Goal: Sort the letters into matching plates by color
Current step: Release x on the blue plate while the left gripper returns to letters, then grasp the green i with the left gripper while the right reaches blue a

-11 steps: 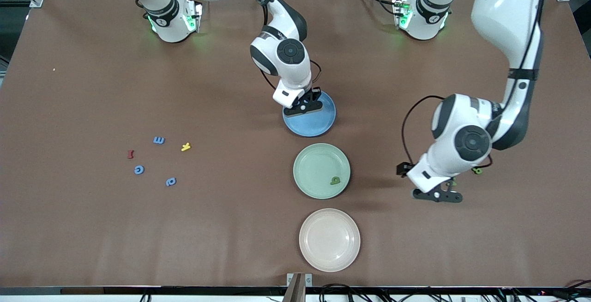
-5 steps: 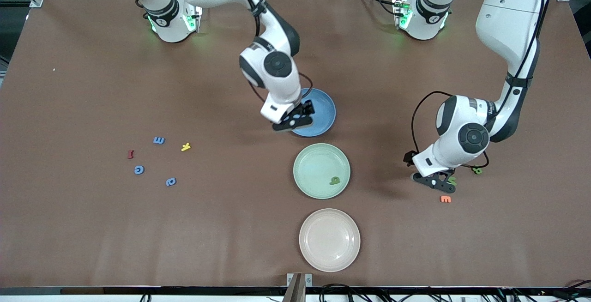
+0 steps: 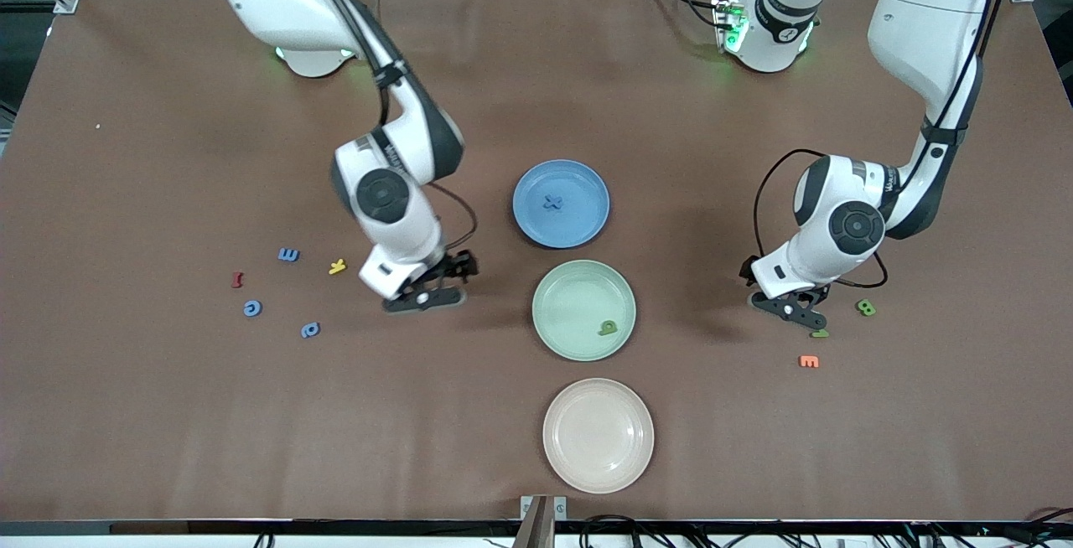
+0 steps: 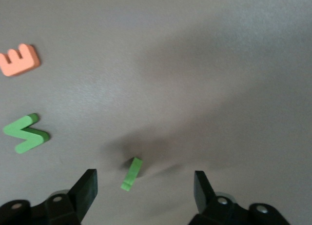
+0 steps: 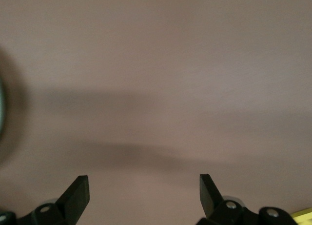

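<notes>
The blue plate holds one blue letter. The mint green plate holds one green letter. Three blue letters lie toward the right arm's end. My right gripper is open and empty over bare table between them and the green plate. My left gripper is open low over the table, with a small green bar letter between its fingers. A green angled letter and another green letter lie beside it.
A cream-beige plate sits nearer the front camera than the green plate. An orange letter lies by the left gripper. A yellow letter and a red letter lie among the blue ones.
My right gripper has left the blue plate and moved toward the blue letters; a blue letter now shows in that plate. My left gripper has shifted slightly and lowered among the green letters.
</notes>
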### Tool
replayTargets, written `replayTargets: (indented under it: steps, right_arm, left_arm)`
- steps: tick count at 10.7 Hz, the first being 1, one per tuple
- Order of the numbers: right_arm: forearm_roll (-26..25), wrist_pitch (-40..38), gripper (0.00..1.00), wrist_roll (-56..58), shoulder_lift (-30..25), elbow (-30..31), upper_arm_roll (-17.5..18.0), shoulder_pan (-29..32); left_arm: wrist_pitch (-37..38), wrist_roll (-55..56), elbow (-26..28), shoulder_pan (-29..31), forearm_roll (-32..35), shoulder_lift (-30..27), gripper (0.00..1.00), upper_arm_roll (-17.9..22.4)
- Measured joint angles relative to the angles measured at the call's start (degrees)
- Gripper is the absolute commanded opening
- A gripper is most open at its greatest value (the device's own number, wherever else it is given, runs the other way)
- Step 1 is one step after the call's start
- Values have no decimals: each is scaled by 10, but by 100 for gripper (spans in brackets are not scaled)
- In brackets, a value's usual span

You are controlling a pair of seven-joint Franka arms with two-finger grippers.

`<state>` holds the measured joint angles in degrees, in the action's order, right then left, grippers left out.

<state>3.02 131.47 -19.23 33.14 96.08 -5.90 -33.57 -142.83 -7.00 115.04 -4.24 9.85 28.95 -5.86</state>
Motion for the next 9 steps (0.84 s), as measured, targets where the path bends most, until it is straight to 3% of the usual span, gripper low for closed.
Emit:
replayTargets:
  steps: [4, 7, 9]
  right_arm:
    - [0, -3, 100, 109, 0, 0, -6, 115]
    - [2, -14, 100, 130, -9, -1, -7, 172]
    - [50, -19, 100, 120, -11, 4, -9, 191]
  left_arm:
    - [-29, -8, 21, 1, 1, -1, 71, 0]
    - [-34, -48, 21, 26, 1, -1, 67, 0]
    - [-38, -55, 23, 36, 1, 0, 66, 0]
